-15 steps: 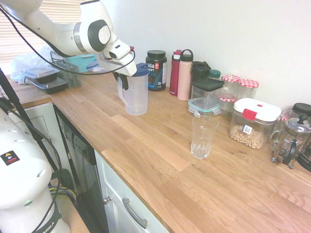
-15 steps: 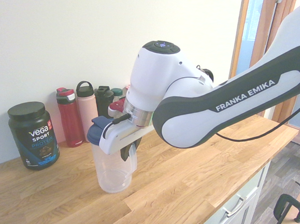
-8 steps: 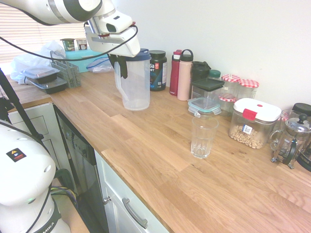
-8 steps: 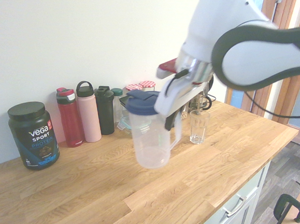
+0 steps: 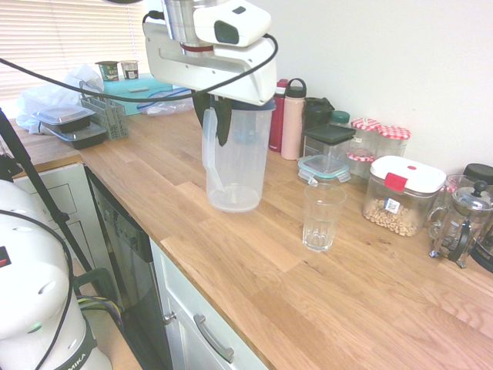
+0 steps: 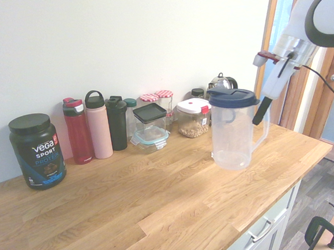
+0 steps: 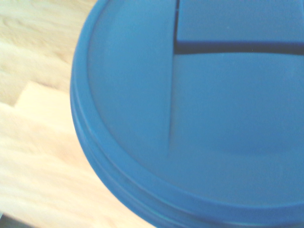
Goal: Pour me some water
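Your arm is glossy white with rounded shells and dark grey bands at the joints. Its hand (image 5: 218, 123) is a long white block with a dark oval patch on the upper housing, a thin red ring above it, and two short black fingers (image 5: 223, 127) below. A black cable loops loosely around the wrist. In the second exterior view the hand (image 6: 260, 113) shows a red-tipped end.

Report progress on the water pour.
Done: the end effector is shut on the jug's handle, and the jug hangs clear of the counter. In hand: carrying it, upright, lid on. Left: reach the glass, which looks empty, and tip.
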Robot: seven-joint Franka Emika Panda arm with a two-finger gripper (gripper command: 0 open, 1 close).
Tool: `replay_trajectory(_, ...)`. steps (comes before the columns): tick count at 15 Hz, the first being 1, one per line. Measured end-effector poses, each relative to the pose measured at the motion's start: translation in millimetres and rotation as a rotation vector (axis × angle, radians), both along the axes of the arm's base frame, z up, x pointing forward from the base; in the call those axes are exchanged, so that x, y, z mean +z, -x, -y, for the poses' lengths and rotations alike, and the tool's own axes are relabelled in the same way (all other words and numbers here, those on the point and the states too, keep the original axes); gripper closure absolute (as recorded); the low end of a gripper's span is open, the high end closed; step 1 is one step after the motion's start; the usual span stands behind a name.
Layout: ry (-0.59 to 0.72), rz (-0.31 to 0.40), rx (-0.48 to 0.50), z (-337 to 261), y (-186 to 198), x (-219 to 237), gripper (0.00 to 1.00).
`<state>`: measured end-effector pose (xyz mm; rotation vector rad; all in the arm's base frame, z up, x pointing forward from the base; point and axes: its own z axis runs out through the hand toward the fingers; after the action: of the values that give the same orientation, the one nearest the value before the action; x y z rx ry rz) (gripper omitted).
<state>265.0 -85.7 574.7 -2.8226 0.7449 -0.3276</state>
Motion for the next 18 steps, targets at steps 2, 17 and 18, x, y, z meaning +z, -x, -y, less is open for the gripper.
replay_trajectory(2,-0.031,0.013,0.001,47.6,16.4,5.1,1.00)
replay_trajectory(17,0.375,-0.151,0.397,193.7,-111.6,61.5,1.00)
replay_trajectory(18,0.431,-0.199,0.417,186.2,-123.9,57.4,1.00)
